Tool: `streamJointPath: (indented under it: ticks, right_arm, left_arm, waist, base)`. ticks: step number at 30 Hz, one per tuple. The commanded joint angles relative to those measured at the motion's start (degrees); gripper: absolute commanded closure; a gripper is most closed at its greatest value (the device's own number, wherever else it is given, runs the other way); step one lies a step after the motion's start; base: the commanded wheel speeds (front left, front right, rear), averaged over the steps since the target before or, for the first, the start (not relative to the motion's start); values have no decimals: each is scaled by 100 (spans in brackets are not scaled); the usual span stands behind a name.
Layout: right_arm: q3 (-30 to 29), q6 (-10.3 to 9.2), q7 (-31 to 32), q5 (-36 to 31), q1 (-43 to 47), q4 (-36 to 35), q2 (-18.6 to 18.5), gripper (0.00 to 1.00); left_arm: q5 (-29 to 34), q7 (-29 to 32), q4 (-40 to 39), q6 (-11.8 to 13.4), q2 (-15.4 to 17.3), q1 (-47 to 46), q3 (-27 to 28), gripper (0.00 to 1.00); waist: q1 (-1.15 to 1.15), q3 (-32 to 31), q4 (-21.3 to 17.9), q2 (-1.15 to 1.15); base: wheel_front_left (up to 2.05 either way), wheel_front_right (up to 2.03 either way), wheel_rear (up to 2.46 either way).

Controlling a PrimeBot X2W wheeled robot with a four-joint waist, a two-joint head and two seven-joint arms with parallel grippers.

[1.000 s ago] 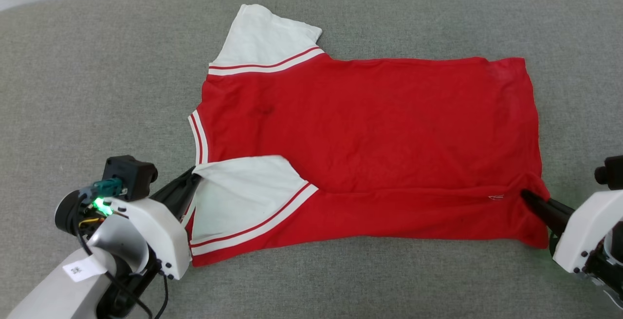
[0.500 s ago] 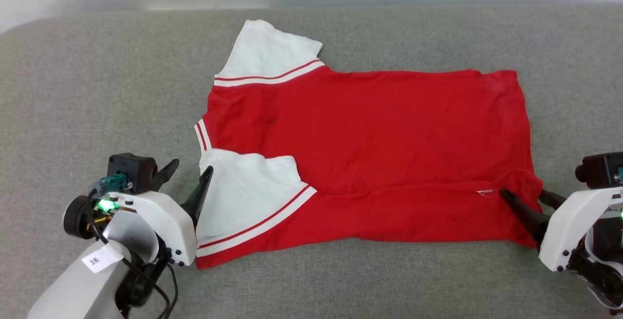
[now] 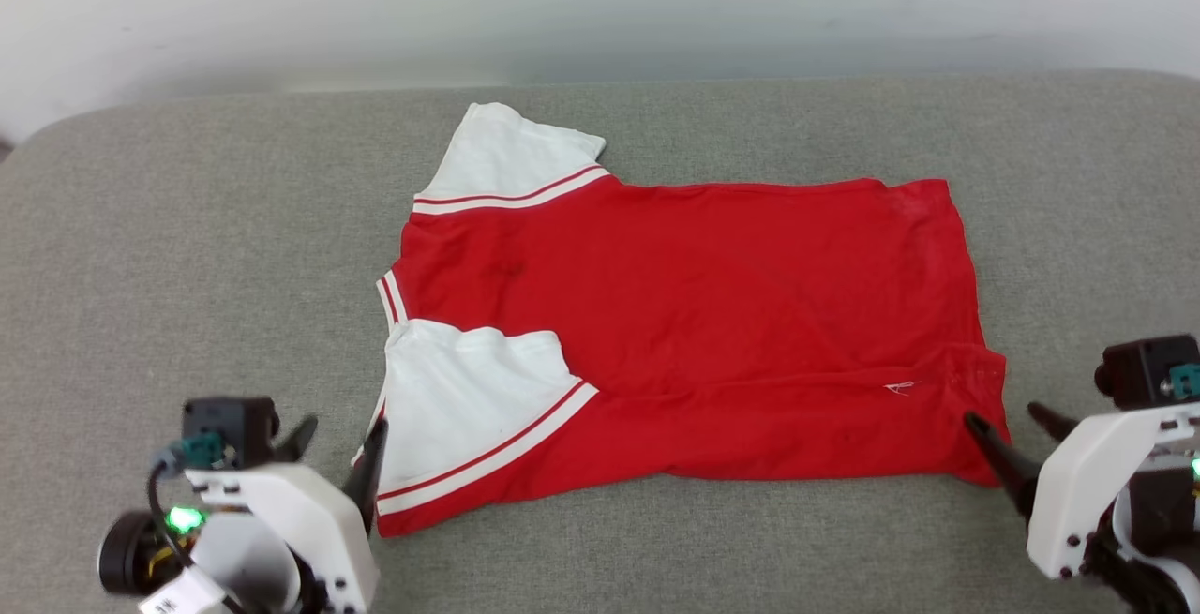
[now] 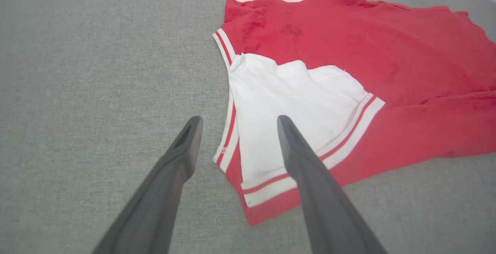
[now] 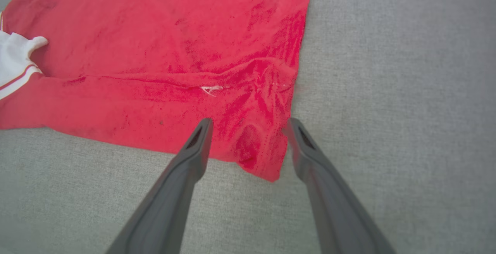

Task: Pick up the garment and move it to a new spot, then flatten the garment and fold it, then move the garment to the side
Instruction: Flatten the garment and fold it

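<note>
Red jersey tee, the garment, lay spread flat in the middle of the grey upholstered surface from your head view, with the striped collar pointing to 9 o'clock and the hem out at 3 o'clock. One white sleeve stuck out toward 11 o'clock, and the other white sleeve was folded in over the red body at about 7 o'clock of the shirt. A long band of red along the 6 o'clock edge lay doubled over too, and you could see the crease running from that sleeve toward the hem corner. Your left gripper sat at 7 o'clock of the view with its claw spread wide and nothing pinched. In the left wrist view one finger was over bare grey cloth and the other was over the sleeve's striped trim, though I couldn't tell if it was touching. Your right gripper was at 4 o'clock, also spread wide and holding nothing. In its wrist view the fingers straddled the near hem corner, one over the red fabric and one just beside the edge over the grey. A small white thread mark sat on the crease just ahead of them. A pale wall ran along 12 o'clock.
</note>
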Motion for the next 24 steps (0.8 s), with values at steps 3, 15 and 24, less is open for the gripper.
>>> streamJointPath:
  ticks: [3, 15, 24]
  right_arm:
    - [-336, -2, 544, -204, 263, -488, 482, 0]
    - [-714, -2, 1439, -839, 565, -1559, 1279, 0]
    - [-638, -2, 1339, -899, 506, -1696, 1266, 0]
  left_arm:
    - [74, 389, -373, 386, 212, 323, -113, 0]
    - [43, 1046, -512, 710, 284, 345, -354, 0]
    - [-202, 1247, 180, 401, 64, 256, -526, 0]
  waist:
    - [1, 63, -49, 0]
    - [1, 522, -191, 0]
    - [1, 781, -283, 0]
  base:
    - [0, 0, 0]
    - [0, 0, 0]
    - [0, 0, 0]
